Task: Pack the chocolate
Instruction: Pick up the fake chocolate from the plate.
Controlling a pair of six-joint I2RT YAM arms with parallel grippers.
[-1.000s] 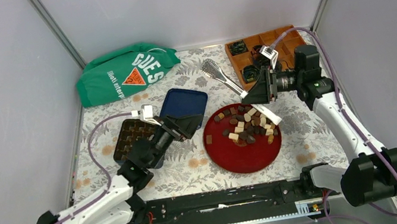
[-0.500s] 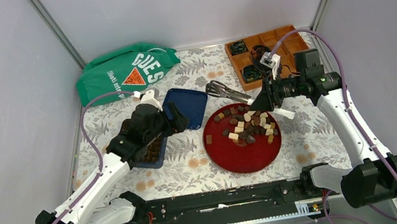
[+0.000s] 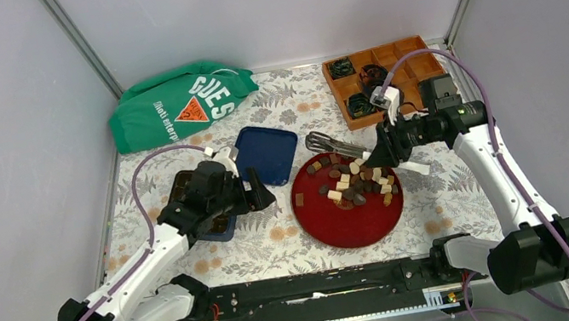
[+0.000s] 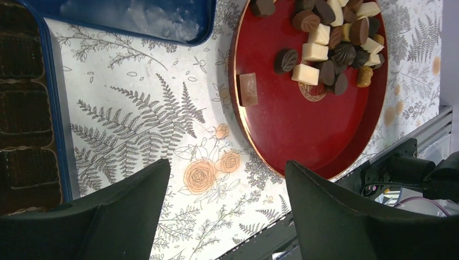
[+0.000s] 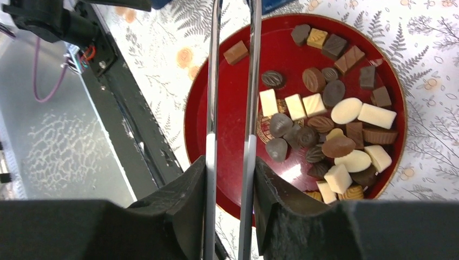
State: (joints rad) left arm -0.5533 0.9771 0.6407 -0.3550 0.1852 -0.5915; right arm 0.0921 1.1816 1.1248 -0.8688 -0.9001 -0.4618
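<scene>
The chocolate (image 3: 356, 180) is a heap of dark, mid-brown and cream pieces on the far half of a red plate (image 3: 349, 223). In the right wrist view the chocolate (image 5: 325, 122) lies just right of the metal tongs (image 5: 250, 108), on the red plate (image 5: 281, 73). My right gripper (image 5: 230, 187) is shut on the tongs' two arms. From above, the tongs (image 3: 335, 145) slant over the plate's far rim, held by the right gripper (image 3: 380, 156). My left gripper (image 4: 227, 211) is open over bare cloth, left of the red plate (image 4: 303, 130). One mid-brown piece (image 4: 248, 89) lies apart.
A blue lid (image 3: 267, 151) lies behind the left gripper (image 3: 259, 195). A blue box with a brown compartment insert (image 4: 21, 108) sits under the left arm. A green bag (image 3: 181, 103) lies at the back left. A wooden organiser (image 3: 404, 64) holds black cables.
The right gripper has carried the tongs from the back of the table toward the plate's far rim. The left arm has come down toward the table.
</scene>
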